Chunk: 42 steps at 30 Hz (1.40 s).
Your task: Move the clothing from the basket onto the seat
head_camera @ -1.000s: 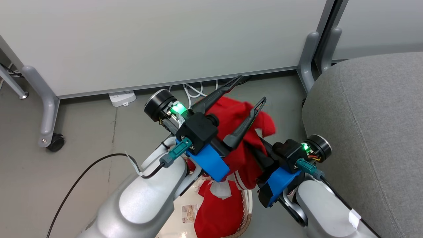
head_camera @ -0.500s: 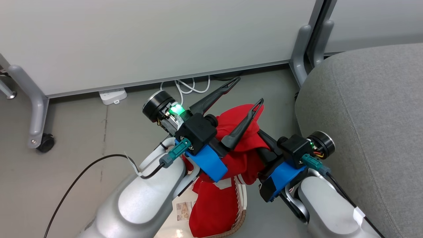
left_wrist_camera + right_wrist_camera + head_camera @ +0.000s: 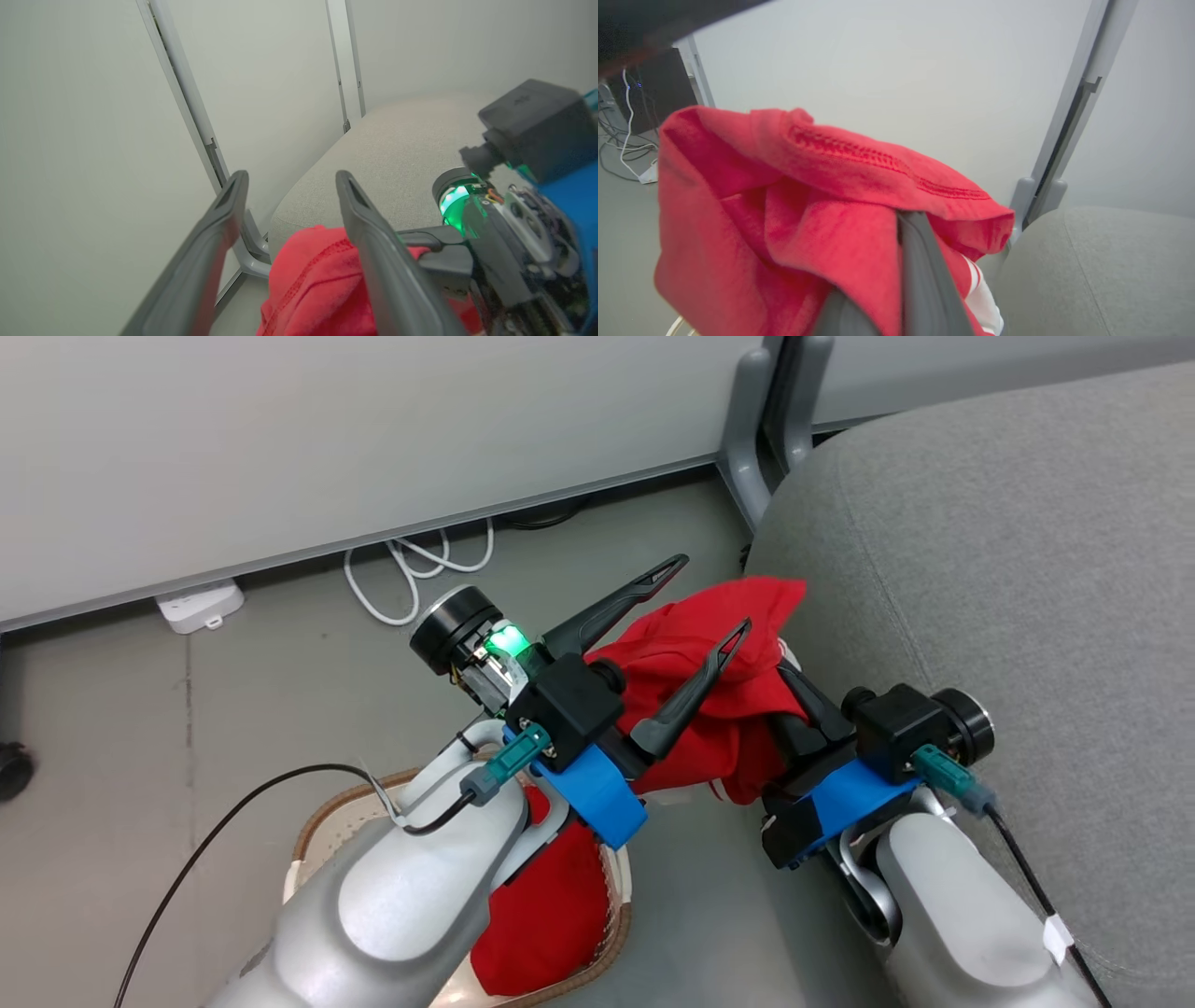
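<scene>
A broad grey seat [image 3: 980,569] fills the right of the head view, its rounded edge meeting the floor [image 3: 233,709] beside the foot of a pale partition panel [image 3: 327,439]. Below it, partly hidden under the robot's left forearm, sits the basket [image 3: 313,817], its brown woven-look rim showing at the lower left.

A red garment [image 3: 691,663] hangs bunched in the air between basket and seat, its upper fold just reaching over the cushion's near edge. It is held high, most likely so that the cloth clears both the basket rim and the cushion's side. A second red garment [image 3: 541,915] lies in the basket, awaiting its turn.

The right gripper [image 3: 906,233] has its fingers pressed together on the red garment, the fabric draped over and hiding their tips. The left gripper [image 3: 712,593] stands spread wide and holds nothing, poised over the bundle with the cloth beneath its fingers, seemingly ready to steady or spread it.

The job looks about a third done: one piece near the cushion, none yet resting on it. Trailing fabric could snag the basket rim.

Against the panel's base lie a white power strip [image 3: 199,605] and looped white cables [image 3: 411,569].
</scene>
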{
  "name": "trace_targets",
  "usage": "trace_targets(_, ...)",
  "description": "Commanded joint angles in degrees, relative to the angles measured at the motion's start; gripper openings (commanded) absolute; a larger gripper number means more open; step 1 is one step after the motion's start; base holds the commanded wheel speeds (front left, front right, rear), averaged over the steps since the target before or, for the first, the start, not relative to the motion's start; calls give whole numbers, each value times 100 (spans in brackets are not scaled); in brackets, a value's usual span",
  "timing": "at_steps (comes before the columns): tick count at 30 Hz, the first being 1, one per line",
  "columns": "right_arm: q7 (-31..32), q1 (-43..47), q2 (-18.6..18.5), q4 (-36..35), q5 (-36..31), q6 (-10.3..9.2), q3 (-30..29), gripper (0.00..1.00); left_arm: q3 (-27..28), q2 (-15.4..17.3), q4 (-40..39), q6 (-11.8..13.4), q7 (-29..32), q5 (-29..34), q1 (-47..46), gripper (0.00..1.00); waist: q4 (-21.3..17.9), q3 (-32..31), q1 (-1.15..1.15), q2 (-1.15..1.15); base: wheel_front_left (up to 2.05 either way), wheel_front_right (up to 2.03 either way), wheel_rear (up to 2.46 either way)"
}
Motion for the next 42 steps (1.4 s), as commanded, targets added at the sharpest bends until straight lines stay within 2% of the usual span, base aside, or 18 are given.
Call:
trace_targets(1, -6, 80, 39, -81, -30, -4, -116, 0, -17, 41, 18, -16, 8, 4, -84, 100, -229, 149, 0, 0, 0, 0, 0)
trace_targets(16, -5, 451, 219, -589, -155, -4, -1359, 0, -378, 34, 94, -104, 112, -11, -183, 100, -1155, 528, 0, 0, 0, 0, 0)
trace_targets(25, -5, 700, 306, -750, -185, -4, -1809, 0, -570, 41, 127, -154, 159, -55, -208, 100, -1664, 726, 0, 0, 0, 0, 0)
trace_targets(34, -5, 901, 391, -810, -188, -4, -2020, 0, -685, 54, 181, -156, 156, -92, -239, 100, -1896, 839, 0, 0, 0, 0, 0)
trace_targets(42, -6, 843, 423, -820, -204, -4, -2123, 0, -715, 47, 196, -139, 123, -146, -258, 100, -1924, 862, 0, 0, 0, 0, 0)
